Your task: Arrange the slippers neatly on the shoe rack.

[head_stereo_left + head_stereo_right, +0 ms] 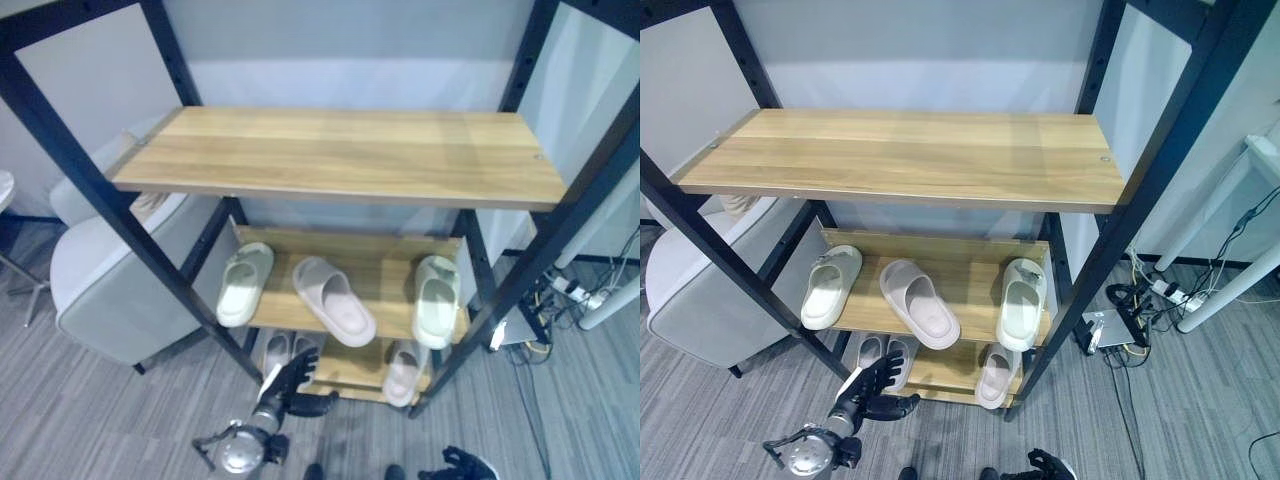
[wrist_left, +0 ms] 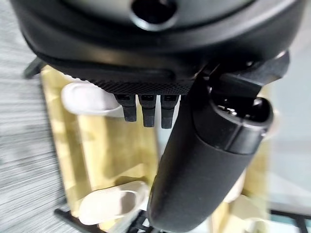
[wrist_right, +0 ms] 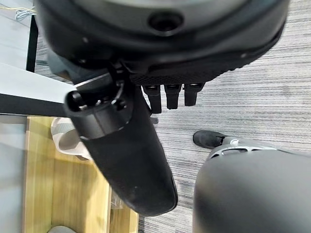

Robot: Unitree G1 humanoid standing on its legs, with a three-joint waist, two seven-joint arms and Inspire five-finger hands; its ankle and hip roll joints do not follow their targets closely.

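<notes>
— Where are the slippers?

— On the shoe rack [image 1: 330, 150]: a pale slipper [image 1: 244, 283] at the middle shelf's left edge, a skewed pink slipper [image 1: 334, 300] mid-shelf, another pale one [image 1: 437, 300] at its right edge.

— And your fingers?

— My left hand [image 1: 292, 388] hangs spread and empty before the bottom shelf, nearest the pair [image 1: 286, 350] there. My right hand [image 3: 146, 160] is relaxed.

Black metal frame [image 1: 150, 262] on the shoe rack, with light wood-grain shelves [image 1: 345, 152]. On the middle shelf, pale greenish-white slippers [image 1: 244, 283] at either end, dusty pink slipper [image 1: 333, 299] between. Below, more pale pink ones [image 1: 403, 373]. Grey striped carpet [image 1: 80, 410] around the rack. Light grey armchair [image 1: 120, 290] beside it. Dark left hand [image 1: 293, 385].
</notes>
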